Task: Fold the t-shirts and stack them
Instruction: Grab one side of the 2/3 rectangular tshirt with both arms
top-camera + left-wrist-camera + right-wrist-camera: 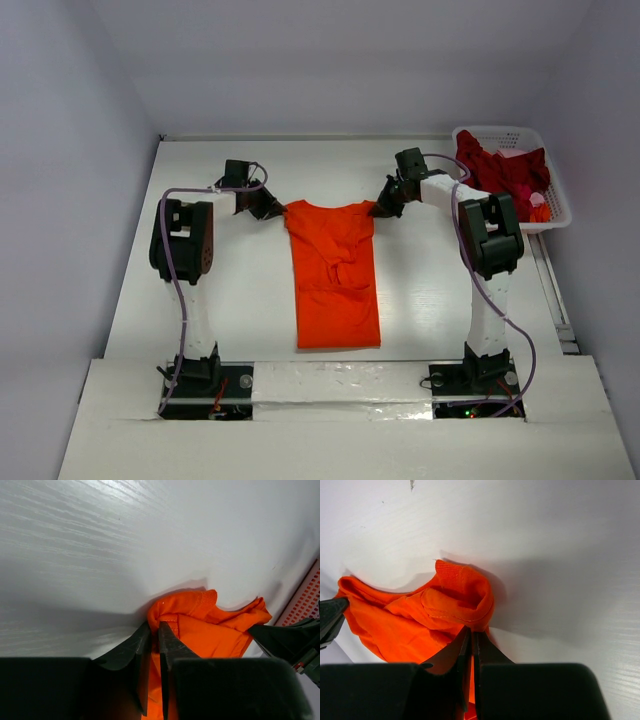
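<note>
We see a white table (240, 300) walled in pale panels, with two robot arms bolted at its near edge. The orange t-shirt (336, 280) lies in the middle of the table between the arms. It is flattened into a long, narrow panel, with its hem toward the arm bases and its collar end toward the far wall.

At the table's far right corner sits a white lattice basket (500, 132). The crimson t-shirt (498, 170) is crumpled inside it, well apart from the orange one.

The left gripper (272, 208) meets the orange shirt's far left corner. In its wrist view the jaws stand almost together, with a fold of orange cloth pinched between the fingertips. The right gripper (384, 209) has the far right corner. Its jaws are pressed to a sliver on the bunched hem of a sleeve.

Between the two grips the shirt's far edge puckers and throws a shadow on the tabletop.
</note>
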Controlling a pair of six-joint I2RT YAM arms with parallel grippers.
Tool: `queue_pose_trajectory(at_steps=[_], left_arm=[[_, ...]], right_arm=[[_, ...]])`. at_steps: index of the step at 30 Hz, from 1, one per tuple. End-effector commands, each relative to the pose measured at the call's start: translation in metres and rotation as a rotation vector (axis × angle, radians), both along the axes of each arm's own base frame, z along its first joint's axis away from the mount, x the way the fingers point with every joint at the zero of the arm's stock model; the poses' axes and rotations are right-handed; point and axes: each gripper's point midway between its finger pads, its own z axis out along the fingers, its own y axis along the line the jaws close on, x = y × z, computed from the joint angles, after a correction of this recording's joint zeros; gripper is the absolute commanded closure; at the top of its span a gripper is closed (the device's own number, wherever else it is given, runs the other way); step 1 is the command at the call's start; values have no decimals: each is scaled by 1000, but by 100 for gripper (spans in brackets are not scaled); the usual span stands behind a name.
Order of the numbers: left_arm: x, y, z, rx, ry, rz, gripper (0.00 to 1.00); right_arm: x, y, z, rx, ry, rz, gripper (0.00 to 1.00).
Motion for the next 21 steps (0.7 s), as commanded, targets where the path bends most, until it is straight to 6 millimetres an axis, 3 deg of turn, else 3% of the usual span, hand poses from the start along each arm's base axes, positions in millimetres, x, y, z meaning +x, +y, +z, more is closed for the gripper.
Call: queue_pose_trajectory(at_steps=[1, 7, 9, 14, 21], left_arm=[[-1, 5, -20, 47, 37, 6, 94], [0, 4, -21, 42, 38, 2, 100], [0, 4, -21, 40, 38, 0, 100], [-3, 3, -16, 34, 42, -1, 100], [6, 5, 15, 52, -4, 3, 100]], right_arm=[[9, 10, 16, 22, -43, 24, 94], [9, 10, 16, 20, -43, 25, 95], [9, 9, 15, 19, -43, 24, 99], [9, 10, 17, 20, -46, 26, 100], [11, 10, 19, 18, -61, 35, 100]])
